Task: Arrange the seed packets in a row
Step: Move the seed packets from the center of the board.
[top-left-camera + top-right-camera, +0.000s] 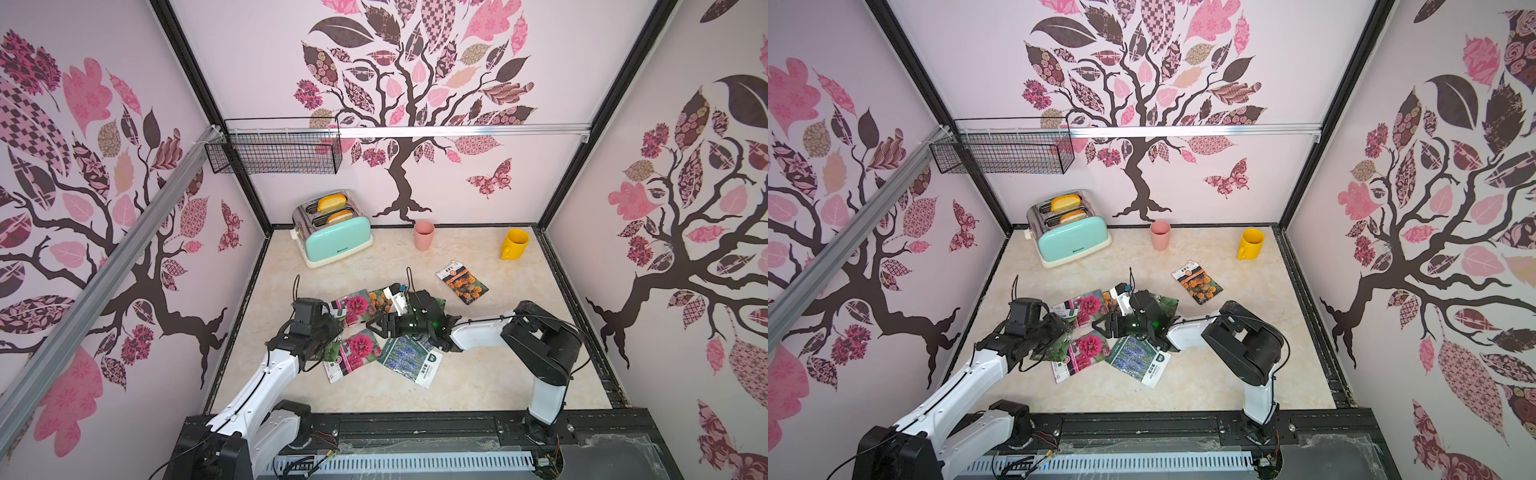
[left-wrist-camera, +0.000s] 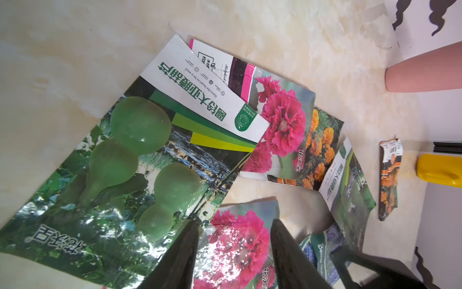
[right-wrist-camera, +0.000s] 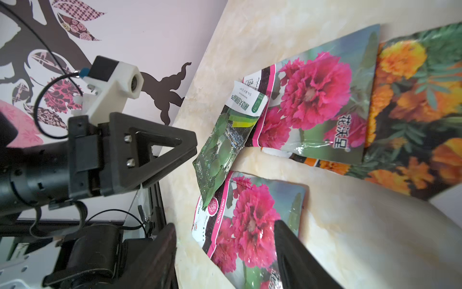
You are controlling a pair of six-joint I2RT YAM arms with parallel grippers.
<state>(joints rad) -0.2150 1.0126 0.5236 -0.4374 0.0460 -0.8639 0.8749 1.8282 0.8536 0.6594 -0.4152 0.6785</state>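
**Mid-table: pink packet between two slack grippers**

In mid-frame of both top views, left to right: the left gripper point(image 2: 236, 221), jaws apart, empty; the lower pink-flower packet point(image 1: 358, 351), long axis slanting lower left to upper right; the right gripper point(image 3: 226, 224), likewise unclenched, about equally near. Counted: two gourd packets point(image 2: 112, 162), two pink, two marigold packets point(image 1: 462, 282), two lavender packets point(image 1: 411, 360).

The cream marbled tabletop point(image 1: 478, 386) carries a mint toaster point(image 1: 336, 237) toward its upper left. A pink cup point(image 1: 424, 235) and a yellow mug point(image 1: 514, 244) stand further right. Overlapping seed packets point(image 1: 359, 347) lie mid-frame, with one marigold packet point(image 1: 462, 282) apart to their upper right.
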